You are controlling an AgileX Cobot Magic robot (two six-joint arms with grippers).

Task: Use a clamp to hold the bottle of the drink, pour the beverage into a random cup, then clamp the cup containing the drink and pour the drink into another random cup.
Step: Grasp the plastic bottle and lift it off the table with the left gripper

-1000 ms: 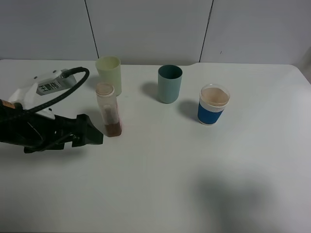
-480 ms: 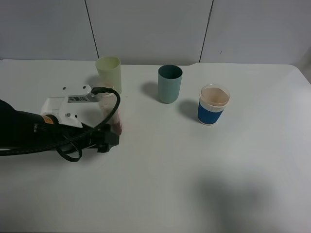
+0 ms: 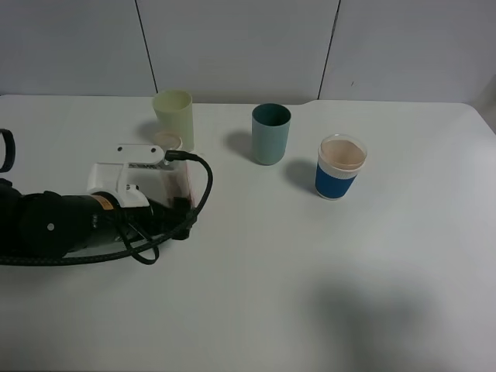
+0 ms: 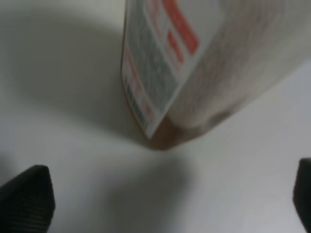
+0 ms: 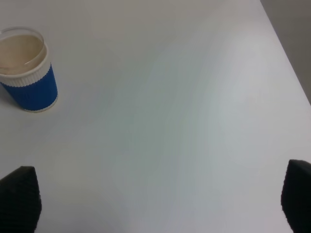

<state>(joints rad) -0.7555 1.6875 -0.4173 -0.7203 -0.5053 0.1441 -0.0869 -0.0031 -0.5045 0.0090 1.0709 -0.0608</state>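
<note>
Grey wall panels at the back, a white table out front, and the action is all on the left. The left gripper is level with the bottle of the drink, jaws spread wide, one dark fingertip on either side. The wrist view shows clear daylight between both tips and the plastic, so nothing is gripped. From above, the arm's white camera housing covers most of the bottle, leaving only its pale round mouth and a sliver of the pink-labelled body showing. Down at its base sits a little of the brown beverage.

Just beyond it, at the far side, stands the pale yellow-green cup. The teal cup is to its right, and further right and a touch nearer is the blue-banded cup, its inside looking pale tan. The right gripper hangs over bare table with its jaws wide apart and nothing between them, that banded cup well off to one side.
</note>
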